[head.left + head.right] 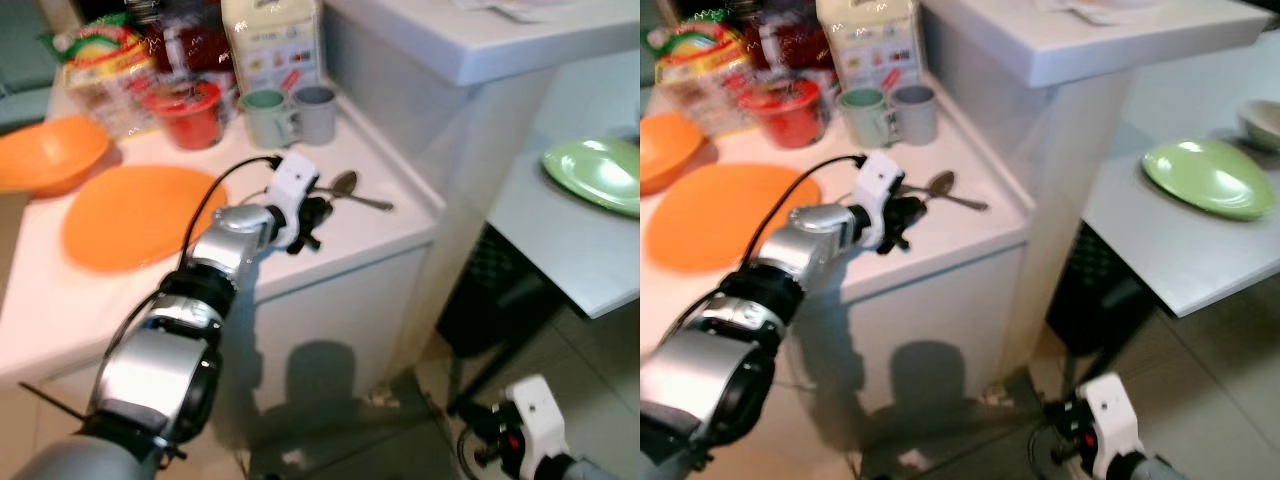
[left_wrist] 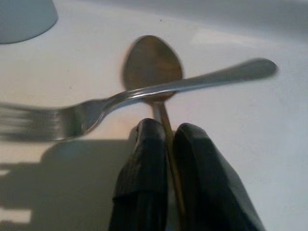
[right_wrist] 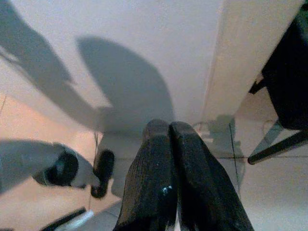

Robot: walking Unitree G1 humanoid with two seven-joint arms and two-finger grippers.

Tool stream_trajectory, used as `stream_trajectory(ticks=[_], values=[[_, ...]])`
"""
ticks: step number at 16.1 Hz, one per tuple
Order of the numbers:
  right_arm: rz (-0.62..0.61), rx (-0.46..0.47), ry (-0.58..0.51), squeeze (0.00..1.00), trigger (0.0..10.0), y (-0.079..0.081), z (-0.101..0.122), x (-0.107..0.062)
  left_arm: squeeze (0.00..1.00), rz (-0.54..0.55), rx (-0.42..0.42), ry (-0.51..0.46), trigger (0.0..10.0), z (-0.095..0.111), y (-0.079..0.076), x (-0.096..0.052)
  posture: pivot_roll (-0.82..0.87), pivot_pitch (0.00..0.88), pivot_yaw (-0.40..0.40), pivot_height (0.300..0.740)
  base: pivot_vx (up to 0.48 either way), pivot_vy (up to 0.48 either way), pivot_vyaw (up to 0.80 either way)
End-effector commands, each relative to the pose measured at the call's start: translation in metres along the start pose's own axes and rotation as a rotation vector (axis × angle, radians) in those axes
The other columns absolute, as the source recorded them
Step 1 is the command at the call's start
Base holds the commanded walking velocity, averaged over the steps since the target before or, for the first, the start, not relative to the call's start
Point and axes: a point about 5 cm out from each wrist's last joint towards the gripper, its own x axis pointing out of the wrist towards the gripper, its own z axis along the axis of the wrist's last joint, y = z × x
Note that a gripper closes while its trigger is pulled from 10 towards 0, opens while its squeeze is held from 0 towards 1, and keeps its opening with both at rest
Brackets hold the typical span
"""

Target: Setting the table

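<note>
Left wrist view: the left gripper (image 2: 166, 139) pinches the spoon (image 2: 153, 67) handle between its 2 nearly closed fingers; a fork (image 2: 120, 98) lies across the bowl, near the worktop's (image 1: 400, 225) right edge, tines blurred. Right gripper (image 3: 168, 132) hangs closed.

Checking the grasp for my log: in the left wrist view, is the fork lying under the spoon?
No. The fork lies across the top of the spoon, whose handle sits between the left gripper's fingers.

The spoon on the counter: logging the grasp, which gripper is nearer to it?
Left. The left gripper has its jaws closed on the spoon handle; the right gripper hangs low by the floor.
</note>
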Motion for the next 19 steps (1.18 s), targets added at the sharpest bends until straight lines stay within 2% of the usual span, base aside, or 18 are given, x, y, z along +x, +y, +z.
stream_trajectory(ticks=[1,3,7,10,15,19], values=[[0.001,-0.003,-0.018,0.00,10.0,0.001,0.005,0.000,0.00,-0.038,-0.057,0.247,0.0,-0.063,-0.011,-0.005,-0.15,0.106,0.041,0.740,0.000,0.000,0.00],[0.001,-0.002,-0.016,0.00,10.0,0.001,0.005,0.000,0.00,-0.021,-0.037,0.136,0.0,-0.035,-0.004,-0.004,-0.15,0.106,0.039,0.740,0.000,0.000,0.00],[0.009,-0.006,-0.013,0.00,10.0,0.001,0.006,0.001,0.00,-0.007,-0.016,0.041,0.0,-0.001,0.001,-0.003,-0.14,0.104,0.032,0.740,0.000,0.000,0.00],[0.007,-0.007,-0.016,0.00,10.0,0.000,0.006,0.001,0.00,-0.006,-0.012,0.005,0.0,0.010,0.000,-0.003,-0.14,0.102,0.033,0.740,0.000,0.000,0.00],[0.007,-0.005,-0.014,0.00,10.0,0.000,0.006,0.002,0.00,0.032,-0.024,-0.138,0.0,0.044,0.006,-0.016,-0.14,0.102,0.033,0.740,0.000,0.000,0.00],[-0.016,-0.009,-0.030,0.00,10.0,-0.001,0.007,0.001,0.00,0.076,-0.036,-0.199,0.0,0.051,0.006,-0.027,-0.13,0.104,0.027,0.740,0.000,0.000,0.00]])
